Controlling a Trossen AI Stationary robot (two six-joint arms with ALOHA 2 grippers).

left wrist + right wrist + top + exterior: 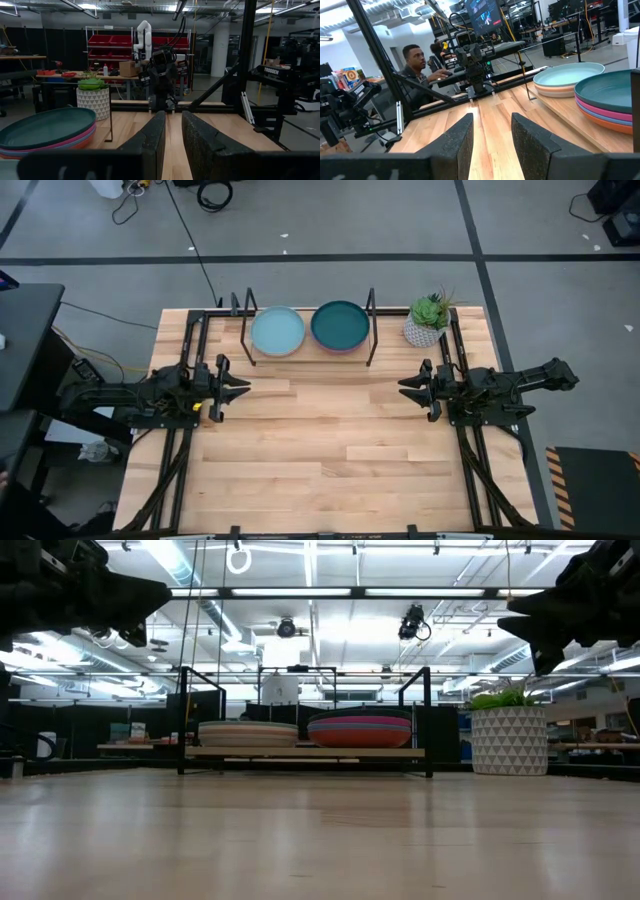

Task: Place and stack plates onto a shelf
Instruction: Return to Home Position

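Note:
The shelf [308, 358] stands at the table's far edge, between the two arms. On its wood board [305, 752] rest two stacks of plates. The left stack [277, 332] has a light blue plate on top [567, 75] over peach and tan ones. The right stack [340, 326] has a dark teal plate on top [47, 127] over magenta and orange ones [612, 107]. My left gripper [243, 388] hovers mostly closed over the table's left side. My right gripper [403, 388] hovers open over the right side. The two face each other, and both are empty.
A green plant in a white patterned pot [427, 322] stands just right of the shelf, near the right arm. Bare wood table top [320, 450] lies between and in front of the grippers. A person [415, 65] sits beyond the table's left side.

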